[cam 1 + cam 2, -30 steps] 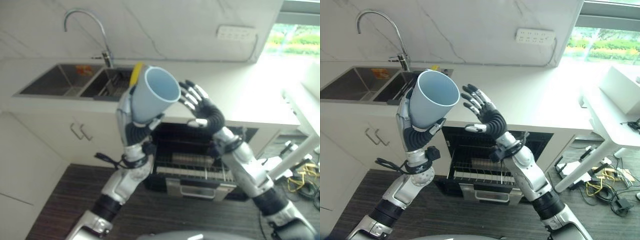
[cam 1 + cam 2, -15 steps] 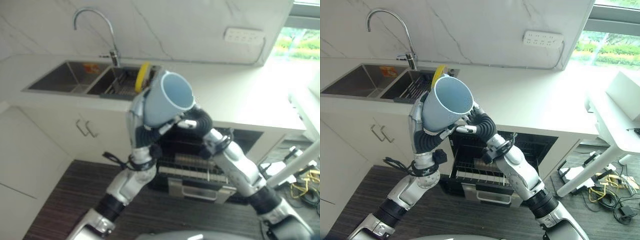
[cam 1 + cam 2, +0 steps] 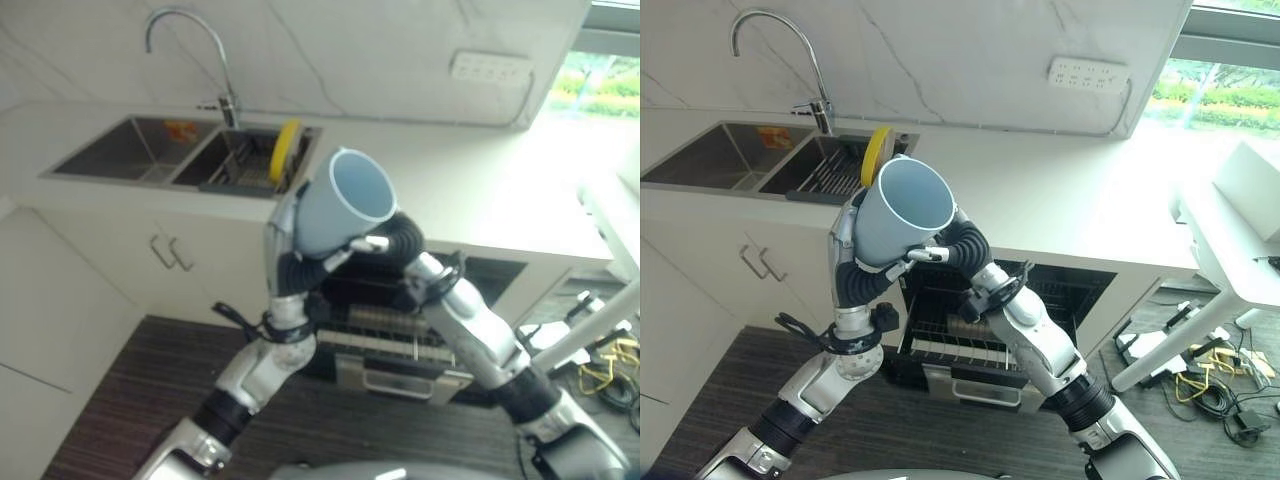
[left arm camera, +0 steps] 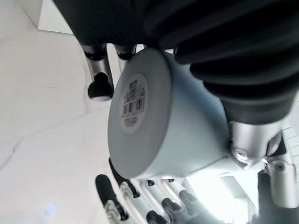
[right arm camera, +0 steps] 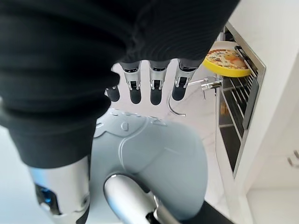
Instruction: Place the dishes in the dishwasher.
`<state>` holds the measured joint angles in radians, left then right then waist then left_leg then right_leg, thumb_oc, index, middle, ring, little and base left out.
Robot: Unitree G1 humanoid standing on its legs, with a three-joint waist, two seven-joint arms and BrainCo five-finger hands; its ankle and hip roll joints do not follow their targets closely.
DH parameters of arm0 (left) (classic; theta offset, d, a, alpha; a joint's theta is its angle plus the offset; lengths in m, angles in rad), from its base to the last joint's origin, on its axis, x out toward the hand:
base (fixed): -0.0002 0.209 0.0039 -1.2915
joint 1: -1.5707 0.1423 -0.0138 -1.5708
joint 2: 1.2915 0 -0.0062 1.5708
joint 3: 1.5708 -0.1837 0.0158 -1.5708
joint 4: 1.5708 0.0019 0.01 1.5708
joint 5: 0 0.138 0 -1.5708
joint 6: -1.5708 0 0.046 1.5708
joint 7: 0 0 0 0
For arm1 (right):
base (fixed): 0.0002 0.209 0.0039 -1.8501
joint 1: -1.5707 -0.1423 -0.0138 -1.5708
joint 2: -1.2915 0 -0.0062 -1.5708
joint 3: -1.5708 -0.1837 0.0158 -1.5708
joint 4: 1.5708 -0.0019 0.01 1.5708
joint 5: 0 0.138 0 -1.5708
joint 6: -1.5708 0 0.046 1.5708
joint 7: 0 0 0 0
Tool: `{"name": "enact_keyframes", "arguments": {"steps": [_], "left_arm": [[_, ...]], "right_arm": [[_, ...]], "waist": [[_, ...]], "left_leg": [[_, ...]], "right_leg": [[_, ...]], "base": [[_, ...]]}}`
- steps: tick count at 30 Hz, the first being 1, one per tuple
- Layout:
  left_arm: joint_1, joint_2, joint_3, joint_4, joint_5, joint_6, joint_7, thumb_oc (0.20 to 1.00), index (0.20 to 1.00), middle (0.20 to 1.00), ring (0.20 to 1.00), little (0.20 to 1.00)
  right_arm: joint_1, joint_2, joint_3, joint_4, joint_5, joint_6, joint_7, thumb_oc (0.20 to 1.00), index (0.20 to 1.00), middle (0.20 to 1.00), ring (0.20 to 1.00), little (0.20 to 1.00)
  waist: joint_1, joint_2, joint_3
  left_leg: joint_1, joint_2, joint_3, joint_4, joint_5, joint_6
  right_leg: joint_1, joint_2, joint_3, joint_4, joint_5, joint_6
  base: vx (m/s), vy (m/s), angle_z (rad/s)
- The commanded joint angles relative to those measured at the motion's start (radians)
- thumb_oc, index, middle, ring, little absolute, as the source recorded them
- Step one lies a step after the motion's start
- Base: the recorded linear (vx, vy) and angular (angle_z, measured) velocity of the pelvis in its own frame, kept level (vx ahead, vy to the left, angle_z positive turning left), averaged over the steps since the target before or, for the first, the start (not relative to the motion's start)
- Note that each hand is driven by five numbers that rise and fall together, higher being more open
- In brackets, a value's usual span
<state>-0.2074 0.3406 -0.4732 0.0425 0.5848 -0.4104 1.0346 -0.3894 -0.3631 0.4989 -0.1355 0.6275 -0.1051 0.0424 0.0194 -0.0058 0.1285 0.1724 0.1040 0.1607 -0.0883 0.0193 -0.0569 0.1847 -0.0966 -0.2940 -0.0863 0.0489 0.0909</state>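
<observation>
1. The left hand [image 3: 855, 262] curls around the big pale blue plastic cup [image 3: 898, 216], up in the air.
2. The right hand [image 3: 956, 240] touches the cup's side with loose fingers.
3. The open black dishwasher [image 3: 970, 330] waits below; the cup isn't in yet.

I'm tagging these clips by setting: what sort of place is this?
Most likely a home kitchen: a steel double sink with a curved tap in a white counter, and an open dishwasher beneath.
</observation>
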Motion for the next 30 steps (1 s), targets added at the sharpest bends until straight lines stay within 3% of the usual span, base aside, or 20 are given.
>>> {"name": "enact_keyframes", "arguments": {"steps": [1,8,19,30], "left_arm": [[-0.101,0.012,-0.043,0.016,-0.025,-0.015,-0.001,0.200,0.200,0.200,0.200,0.200],[-0.091,0.011,-0.049,0.009,-0.049,0.006,-0.004,0.200,0.200,0.200,0.200,0.200],[-0.099,0.006,-0.089,0.009,-0.047,-0.013,-0.005,0.200,0.200,0.200,0.200,0.200],[-0.118,-0.003,-0.128,0.022,-0.046,-0.015,-0.012,0.200,0.200,0.200,0.200,0.200]], "right_arm": [[-0.117,0.026,-0.049,-0.053,-0.013,-0.079,-0.030,1.000,1.000,1.000,1.000,1.000],[-0.125,0.019,-0.056,-0.073,-0.024,-0.090,-0.059,1.000,1.000,1.000,1.000,1.000],[-0.171,0.047,-0.009,-0.086,0.023,-0.086,-0.015,1.000,1.000,1.000,1.000,1.000],[-0.231,0.083,0.039,-0.073,0.093,-0.043,-0.020,1.000,1.000,1.000,1.000,1.000]], "waist": [[0.019,-0.032,0.017],[0.021,-0.030,0.025],[0.038,-0.031,0.028],[0.055,-0.033,0.026]], "left_leg": [[-0.003,0.005,0.000,0.037,-0.075,-0.007],[-0.003,0.003,-0.003,0.041,-0.079,-0.004],[-0.006,-0.004,-0.010,0.052,-0.087,0.002],[-0.009,-0.009,-0.022,0.057,-0.092,0.007]], "right_leg": [[0.000,-0.052,0.023,0.096,-0.121,0.035],[0.002,-0.053,0.023,0.099,-0.124,0.034],[0.001,-0.057,0.018,0.110,-0.129,0.032],[0.001,-0.056,0.014,0.115,-0.132,0.030]], "base": [[0.00,0.000,0.00],[0.00,0.000,0.00],[0.01,0.001,0.00],[0.00,-0.001,0.02]]}}
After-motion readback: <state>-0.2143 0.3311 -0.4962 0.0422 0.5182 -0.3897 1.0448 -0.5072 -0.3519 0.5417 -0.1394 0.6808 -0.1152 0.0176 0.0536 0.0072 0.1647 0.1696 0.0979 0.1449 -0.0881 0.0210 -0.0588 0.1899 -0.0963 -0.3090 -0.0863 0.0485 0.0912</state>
